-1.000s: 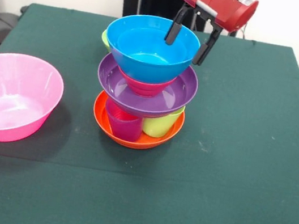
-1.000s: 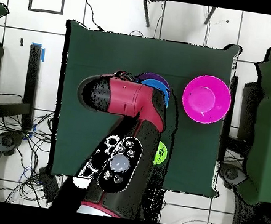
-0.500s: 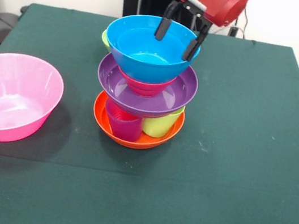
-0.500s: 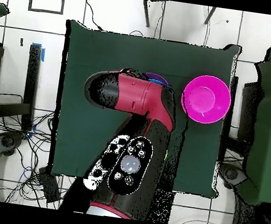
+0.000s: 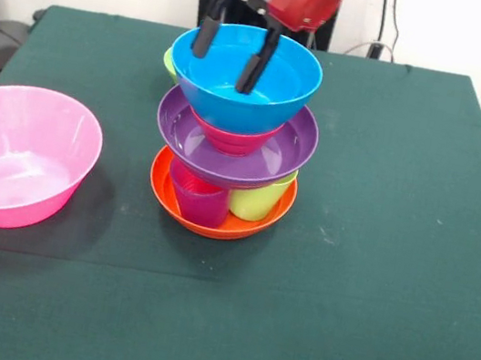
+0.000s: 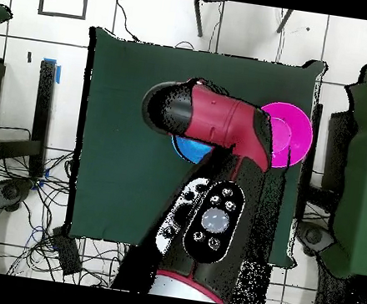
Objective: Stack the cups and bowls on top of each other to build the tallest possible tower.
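The tower stands mid-table. Its base is an orange bowl point(image 5: 215, 220) holding a purple cup point(image 5: 198, 202) and a lime green cup point(image 5: 255, 203). On these rest a purple bowl point(image 5: 274, 153), a small red bowl point(image 5: 230, 134) and a blue bowl point(image 5: 246, 89) on top. My gripper point(image 5: 232, 46) is open and empty, its fingers point(image 5: 207, 34) hanging over the blue bowl. In the overhead view the arm point(image 6: 216, 125) hides the gripper and most of the tower; a slice of the blue bowl point(image 6: 189, 149) shows. The orange cup is out of view.
A big pink bowl point(image 5: 19, 152) sits upright at the table's left in the front view, and is partly under the arm in the overhead view point(image 6: 296, 141). A lime green piece point(image 5: 167, 61) peeks out behind the tower. The table's edge point(image 5: 479, 81) runs behind.
In the front view my gripper has moved left, from the blue bowl's right rim to over the bowl, and stayed open. In the overhead view the arm has swung right. The tower has not moved.
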You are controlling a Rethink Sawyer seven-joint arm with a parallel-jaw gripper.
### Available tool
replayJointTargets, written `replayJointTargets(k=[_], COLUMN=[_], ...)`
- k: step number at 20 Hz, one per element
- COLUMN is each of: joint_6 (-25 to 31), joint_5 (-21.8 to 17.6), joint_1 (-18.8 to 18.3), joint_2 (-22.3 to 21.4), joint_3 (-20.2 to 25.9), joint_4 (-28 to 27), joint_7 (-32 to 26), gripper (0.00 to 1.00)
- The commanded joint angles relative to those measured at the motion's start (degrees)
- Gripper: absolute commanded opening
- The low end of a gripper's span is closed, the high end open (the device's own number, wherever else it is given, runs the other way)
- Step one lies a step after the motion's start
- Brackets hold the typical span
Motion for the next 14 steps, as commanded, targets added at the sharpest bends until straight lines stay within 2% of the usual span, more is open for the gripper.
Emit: replayJointTargets(k=[1,6,9,14], joint_6=[7.6,7.6,5.8,2.4], joint_5=[-5.8,-8.2,-9.8,-11.3], joint_1=[-5.3,-9.2,-12.2,-15.5], joint_2=[3.4,2.6,4.0,6.2], joint_3=[11.4,16.5,20.7,26.2], joint_4=[-5.4,-4.6,-4.5,-2.3], joint_7=[-17.1,-24.1,-27.5,-28.7], gripper=[1.0,1.0,1.0,1.0])
